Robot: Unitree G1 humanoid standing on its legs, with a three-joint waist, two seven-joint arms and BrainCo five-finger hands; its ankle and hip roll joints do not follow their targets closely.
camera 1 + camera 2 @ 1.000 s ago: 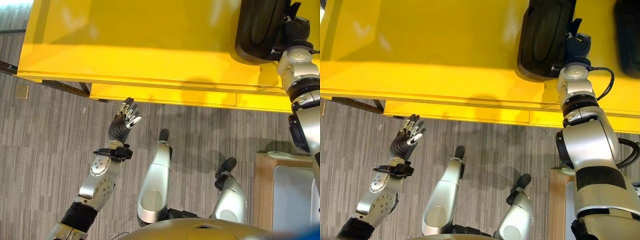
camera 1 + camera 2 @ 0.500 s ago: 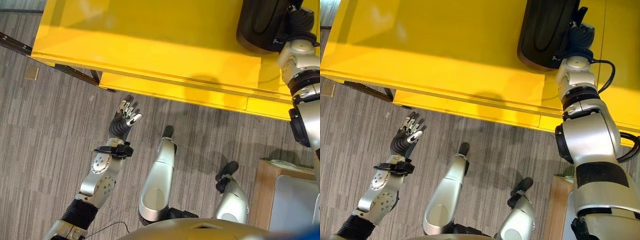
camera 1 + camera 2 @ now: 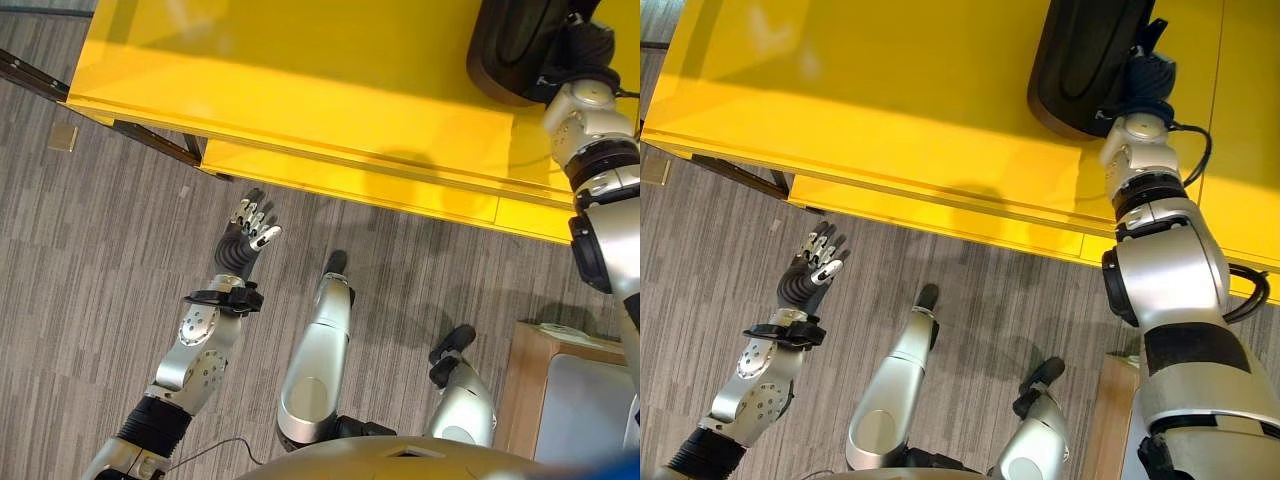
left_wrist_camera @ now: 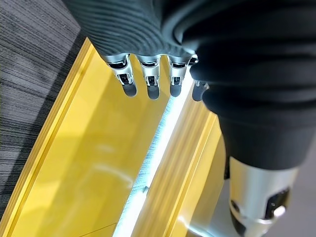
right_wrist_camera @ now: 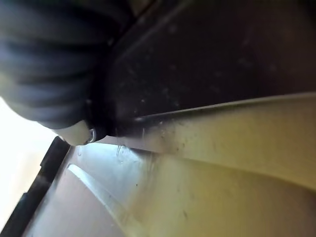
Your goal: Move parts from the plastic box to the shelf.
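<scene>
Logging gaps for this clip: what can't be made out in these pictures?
- Right hand fingers: hidden against the black part in both eye views; the right wrist view is too close to show them.
- Black part's far end: cut off by the top edge in the eye views.
- Wooden box: cut by the right edge of the left eye view, contents unseen.

Left hand shows plainly, open.

Black part [image 3: 1085, 60] crowds the yellow shelf [image 3: 870, 110] right end; left stretch bare.

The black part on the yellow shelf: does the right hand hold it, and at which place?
Yes. The right hand is at the right side of the black part, but its fingers are hidden. The left hand is open and holds nothing.
</scene>
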